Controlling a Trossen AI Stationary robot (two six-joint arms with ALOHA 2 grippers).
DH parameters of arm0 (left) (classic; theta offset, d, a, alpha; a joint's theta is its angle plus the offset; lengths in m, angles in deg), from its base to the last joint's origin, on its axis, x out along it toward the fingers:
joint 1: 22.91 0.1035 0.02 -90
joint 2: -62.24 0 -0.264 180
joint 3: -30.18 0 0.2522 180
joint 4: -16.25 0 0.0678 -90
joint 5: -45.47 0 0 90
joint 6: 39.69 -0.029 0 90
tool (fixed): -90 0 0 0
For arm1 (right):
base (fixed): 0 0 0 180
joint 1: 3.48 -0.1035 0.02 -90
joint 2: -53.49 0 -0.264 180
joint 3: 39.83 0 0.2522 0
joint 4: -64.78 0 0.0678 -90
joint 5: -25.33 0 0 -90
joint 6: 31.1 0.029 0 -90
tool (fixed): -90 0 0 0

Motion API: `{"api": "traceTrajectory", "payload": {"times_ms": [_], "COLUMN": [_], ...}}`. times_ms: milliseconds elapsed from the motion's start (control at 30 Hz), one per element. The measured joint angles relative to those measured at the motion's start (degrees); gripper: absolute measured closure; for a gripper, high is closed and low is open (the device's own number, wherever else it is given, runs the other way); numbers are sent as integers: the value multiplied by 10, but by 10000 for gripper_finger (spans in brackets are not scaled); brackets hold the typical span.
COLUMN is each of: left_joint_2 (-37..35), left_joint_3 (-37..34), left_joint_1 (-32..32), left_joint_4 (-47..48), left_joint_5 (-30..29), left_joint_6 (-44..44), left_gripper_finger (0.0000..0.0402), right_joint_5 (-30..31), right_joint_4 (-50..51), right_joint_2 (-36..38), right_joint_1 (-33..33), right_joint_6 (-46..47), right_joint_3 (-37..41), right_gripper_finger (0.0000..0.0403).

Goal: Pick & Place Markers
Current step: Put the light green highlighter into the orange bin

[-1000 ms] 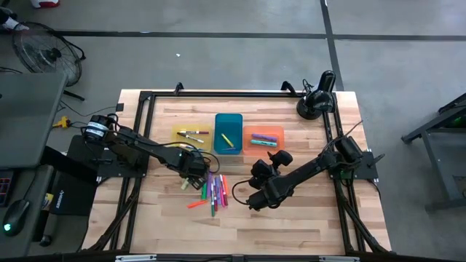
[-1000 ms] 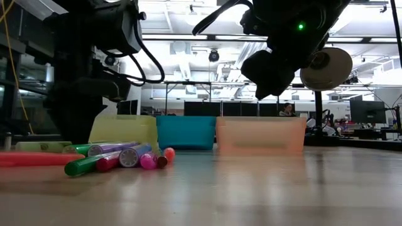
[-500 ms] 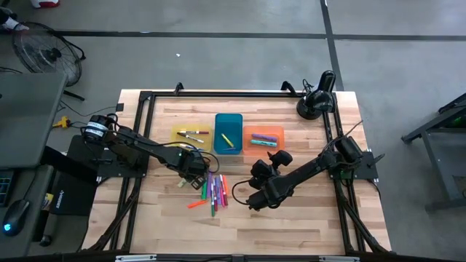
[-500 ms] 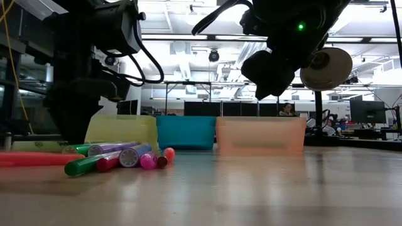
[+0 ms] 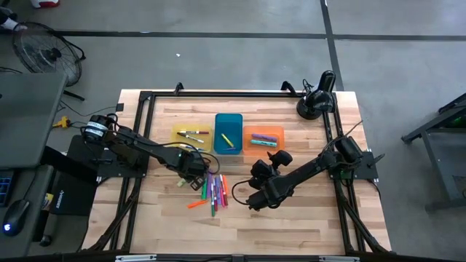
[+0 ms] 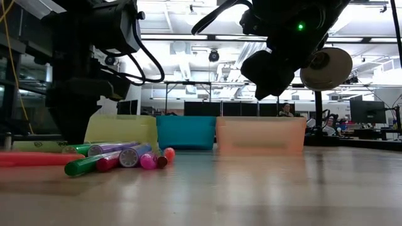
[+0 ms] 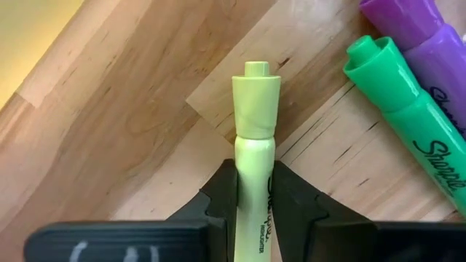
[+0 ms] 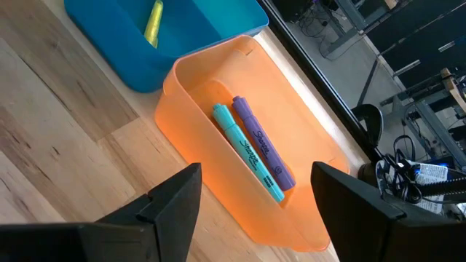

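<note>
Just clamped: left tool (image 7: pixel 255 191) pinches yellow-green marker (image 7: pixel 255 138) | right tool (image 8: pixel 255 196) spread wide, empty

Two blk arms, cabled, green LED.

markers (image 5: pixel 215 191) clustered on table; light-green one (image 7: pixel 255 153) pinched.

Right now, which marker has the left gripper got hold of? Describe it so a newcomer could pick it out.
Find the yellow plastic tray, leftmost of the three trays on the wooden table. Just in front of it, the left gripper is shut on a pale yellow-green highlighter marker lying on the wood. Unlike the green marker and purple marker beside it, it lies apart and sits between dark fingers.
</note>
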Motion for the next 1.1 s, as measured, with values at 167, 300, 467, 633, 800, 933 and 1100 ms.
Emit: {"api": "traceTrajectory", "payload": {"times_ms": [167, 300, 467, 633, 800, 933, 1100], "left_joint_2": [-2, -3, -3, -3, -4, -4, -4], "left_joint_3": [22, 54, 86, 120, 156, 177, 199], "left_joint_1": [1, 1, 1, 1, 1, 1, 1], "left_joint_4": [7, 0, -1, 2, 10, 11, 11], "left_joint_5": [-17, -44, -64, -88, -106, -119, -138], "left_joint_6": [-38, -71, -112, -149, -181, -200, -234], "left_gripper_finger": [348, 348, 348, 348, 348, 348, 348], "right_joint_5": [0, 0, -2, -2, -2, -2, -2], "right_joint_4": [0, 0, -1, -2, -2, -2, 1], "right_joint_2": [0, 0, 0, 0, 0, 0, 0], "right_joint_1": [0, 0, 0, 0, 0, 0, 0], "right_joint_6": [0, 0, 0, 0, 0, -2, -10], "right_joint_3": [0, 0, 0, 0, 0, 0, 0], "right_gripper_finger": [155, 155, 155, 155, 155, 155, 155]}}
